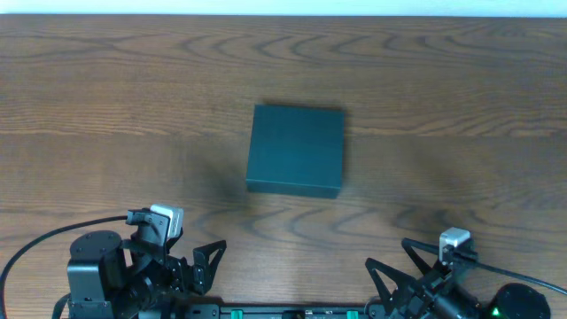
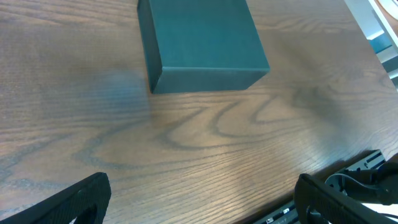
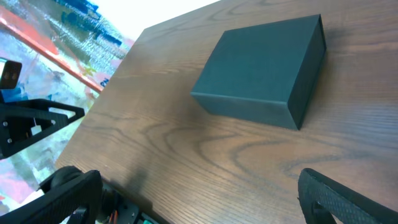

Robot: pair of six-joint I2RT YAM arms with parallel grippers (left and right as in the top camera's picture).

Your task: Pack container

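The container [image 1: 295, 149] is a dark green matte rectangular box with its lid shut, lying flat in the middle of the wooden table. It also shows in the left wrist view [image 2: 199, 40] and in the right wrist view [image 3: 261, 68]. My left gripper [image 1: 197, 266] is open and empty at the front left edge, well short of the box; its fingers frame bare wood in its own view [image 2: 199, 199]. My right gripper [image 1: 394, 270] is open and empty at the front right edge, its fingers wide apart over bare wood [image 3: 199, 193]. No snack packets are in view.
The wooden table [image 1: 106, 106] stretches around the box on all sides. A black cable [image 1: 53, 237] runs from the left arm. Beyond the table's left edge, the right wrist view shows coloured clutter [image 3: 56, 37].
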